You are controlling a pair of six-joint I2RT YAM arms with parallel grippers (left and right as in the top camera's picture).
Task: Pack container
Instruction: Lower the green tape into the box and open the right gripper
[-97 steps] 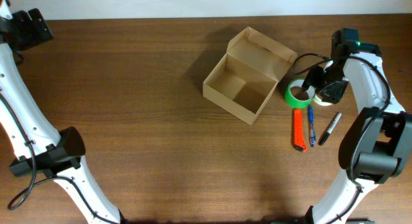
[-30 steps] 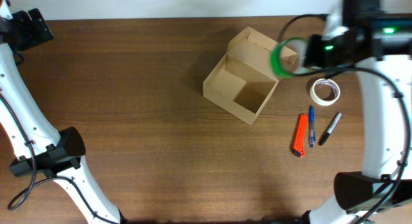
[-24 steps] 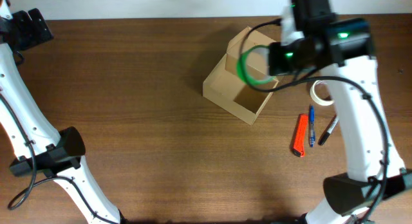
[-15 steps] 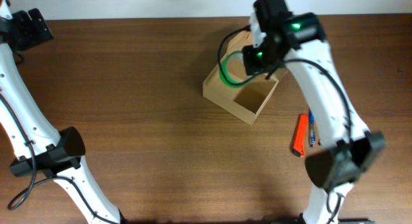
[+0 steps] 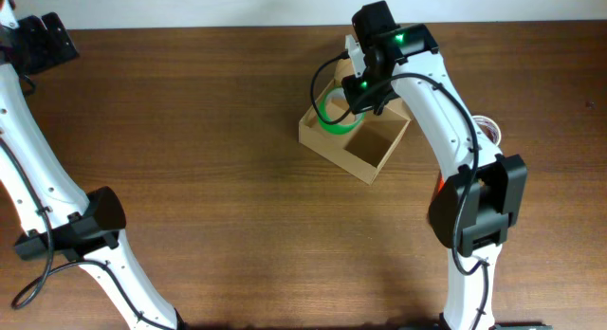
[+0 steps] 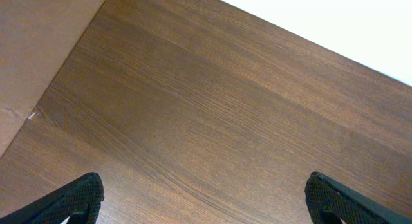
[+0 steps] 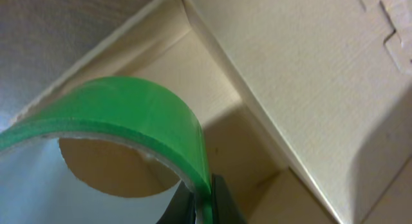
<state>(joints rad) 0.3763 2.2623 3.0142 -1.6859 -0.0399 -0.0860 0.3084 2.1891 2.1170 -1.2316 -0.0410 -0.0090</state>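
The container (image 5: 353,157) sits open on the worktop (image 5: 209,131), a little right of centre, its flap lid raised on the far side. The right end effector (image 5: 360,91) is clamped on the rim of a green tape roll (image 5: 330,119), holding it over the box's left half (cardboard interior directly beneath). The left end effector (image 6: 206,201) gapes wide, far off at the worktop's left corner

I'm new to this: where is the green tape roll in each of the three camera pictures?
Overhead: green tape roll top centre, over the left end of the cardboard box.
Left wrist: not in it.
Right wrist: fills the lower left, box interior behind it.
Shared landmark: the cardboard box, in overhead and right wrist.
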